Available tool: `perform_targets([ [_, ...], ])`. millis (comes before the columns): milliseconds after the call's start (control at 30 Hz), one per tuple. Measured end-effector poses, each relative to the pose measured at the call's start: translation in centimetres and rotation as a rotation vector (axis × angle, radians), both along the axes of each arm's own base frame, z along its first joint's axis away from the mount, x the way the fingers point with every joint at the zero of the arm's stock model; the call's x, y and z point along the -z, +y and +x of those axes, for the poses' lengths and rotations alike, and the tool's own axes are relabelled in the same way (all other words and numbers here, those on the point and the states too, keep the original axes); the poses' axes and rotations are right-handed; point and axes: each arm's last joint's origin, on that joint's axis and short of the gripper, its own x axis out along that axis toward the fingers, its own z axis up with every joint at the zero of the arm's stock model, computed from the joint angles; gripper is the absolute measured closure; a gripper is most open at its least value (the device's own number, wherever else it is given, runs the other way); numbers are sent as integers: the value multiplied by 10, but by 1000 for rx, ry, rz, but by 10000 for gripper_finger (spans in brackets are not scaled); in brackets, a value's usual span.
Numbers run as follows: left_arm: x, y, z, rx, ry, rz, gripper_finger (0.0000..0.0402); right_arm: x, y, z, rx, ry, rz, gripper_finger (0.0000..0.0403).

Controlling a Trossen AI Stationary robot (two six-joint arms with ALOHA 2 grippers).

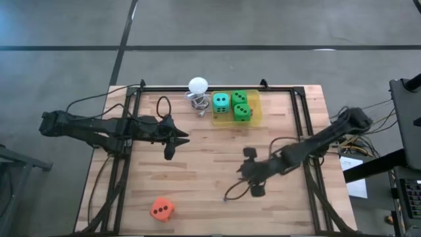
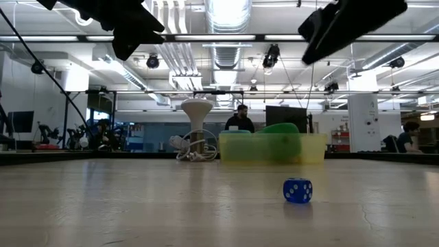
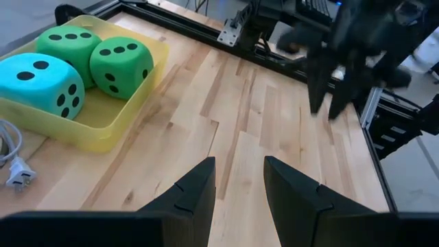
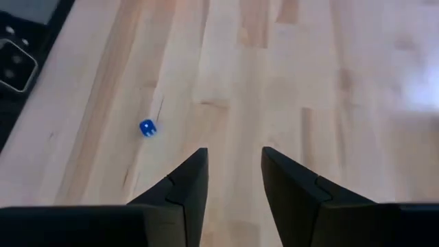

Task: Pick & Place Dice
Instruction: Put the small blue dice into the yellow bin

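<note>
One teal die [image 1: 221, 102] and two green dice [image 1: 241, 106] sit in a yellow tray [image 1: 255, 113] at the table's far middle; the left wrist view also shows the tray [image 3: 103, 123]. An orange-red die [image 1: 162, 209] rests on the wood near the front left. A tiny blue die [image 4: 147, 127] lies on the table near my right gripper [image 1: 245, 178], which hovers open above the table's middle right with nothing between its fingers [image 4: 185, 185]. My left gripper [image 1: 177, 141] hangs open left of centre, also holding nothing.
A white flared top on a solid tan stand [image 1: 198, 87] stands just left of the tray, with a cable beside it. A black frame [image 1: 217, 88] runs around the table's edges. Bare wood lies between the two grippers. People show in the room beyond the table.
</note>
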Motion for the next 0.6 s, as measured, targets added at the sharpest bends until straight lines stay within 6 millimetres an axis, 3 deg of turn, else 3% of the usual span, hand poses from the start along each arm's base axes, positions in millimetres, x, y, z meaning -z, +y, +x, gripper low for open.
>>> perform_targets([
  [367,3,0,-1,0,30,1,273,49,44,59,-82,104,20,226],
  [600,6,0,-3,-11,73,-16,273,66,66,75,-155,158,-6,229],
])
